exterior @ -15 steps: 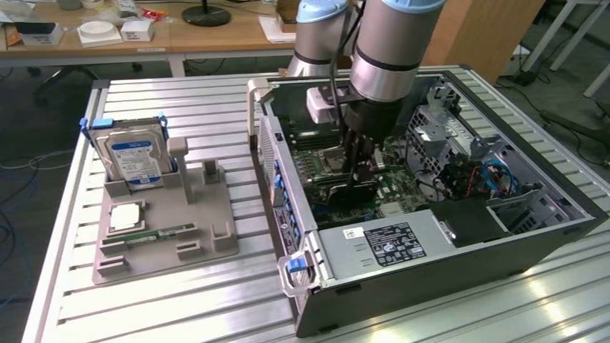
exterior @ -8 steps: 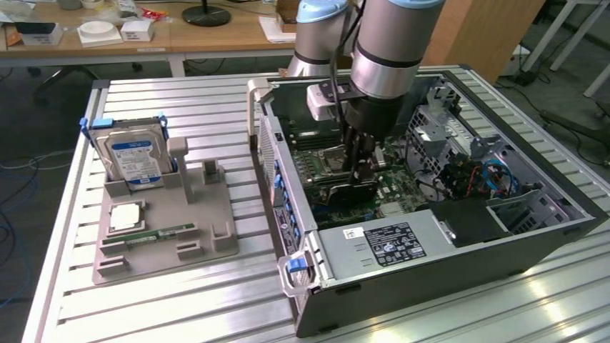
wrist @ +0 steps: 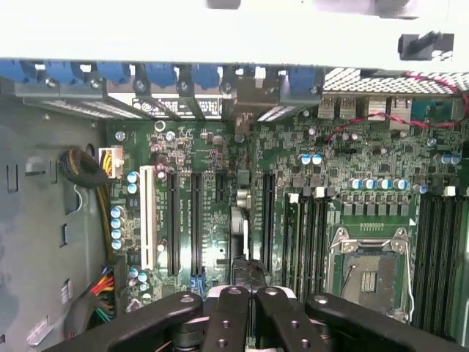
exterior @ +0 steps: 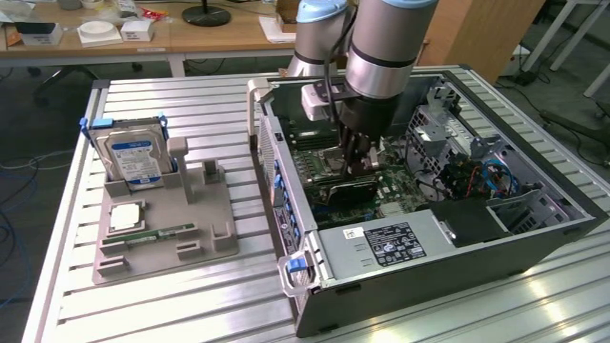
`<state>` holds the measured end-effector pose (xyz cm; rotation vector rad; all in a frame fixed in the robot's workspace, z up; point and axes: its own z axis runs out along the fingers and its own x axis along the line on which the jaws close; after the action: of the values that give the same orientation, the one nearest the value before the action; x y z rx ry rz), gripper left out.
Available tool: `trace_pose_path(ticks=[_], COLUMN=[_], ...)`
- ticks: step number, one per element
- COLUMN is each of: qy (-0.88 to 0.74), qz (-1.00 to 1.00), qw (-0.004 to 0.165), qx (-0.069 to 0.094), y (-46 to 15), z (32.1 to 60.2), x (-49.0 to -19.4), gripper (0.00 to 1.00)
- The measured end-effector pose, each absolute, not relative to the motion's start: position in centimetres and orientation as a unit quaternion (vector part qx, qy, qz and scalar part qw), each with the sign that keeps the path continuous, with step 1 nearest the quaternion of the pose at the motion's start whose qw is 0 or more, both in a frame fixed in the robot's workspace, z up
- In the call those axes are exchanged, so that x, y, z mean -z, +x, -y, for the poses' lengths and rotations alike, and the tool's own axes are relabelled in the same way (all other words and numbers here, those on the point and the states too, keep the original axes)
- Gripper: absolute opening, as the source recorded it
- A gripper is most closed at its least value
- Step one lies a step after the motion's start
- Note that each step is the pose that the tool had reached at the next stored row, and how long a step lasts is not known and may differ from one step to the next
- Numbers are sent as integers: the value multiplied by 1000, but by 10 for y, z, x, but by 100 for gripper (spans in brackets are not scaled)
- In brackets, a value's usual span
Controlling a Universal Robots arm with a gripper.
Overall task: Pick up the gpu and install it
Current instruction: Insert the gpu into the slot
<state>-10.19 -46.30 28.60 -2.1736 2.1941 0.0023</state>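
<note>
The pincer (wrist: 248,304) is closing at the edge of the gpu (wrist: 239,242), a thin dark card standing on edge above a motherboard (wrist: 212,191) slot inside the open computer case (exterior: 533,214). Well apart on the metal surface (exterior: 191,100), a grey tray (exterior: 171,236) holds a hard drive (exterior: 133,161).

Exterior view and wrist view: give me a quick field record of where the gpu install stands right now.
gripper: nearly shut, reaching down inside the open computer case
gpu: directly under the fingertips, standing on edge over the motherboard slots
grip: cannot tell whether it is clamped or only touched
seating: not clear from either view
hard drive: upright in the grey holder tray
memory stick: lying in the same tray
</note>
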Motion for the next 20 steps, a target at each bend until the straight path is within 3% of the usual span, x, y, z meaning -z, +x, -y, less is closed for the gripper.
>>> trace_pose_path(ticks=[20], qy=[-704], qz=[-710], qw=[27], qx=[-1], y=[-136], z=[455], x=[-283], gripper=[10])
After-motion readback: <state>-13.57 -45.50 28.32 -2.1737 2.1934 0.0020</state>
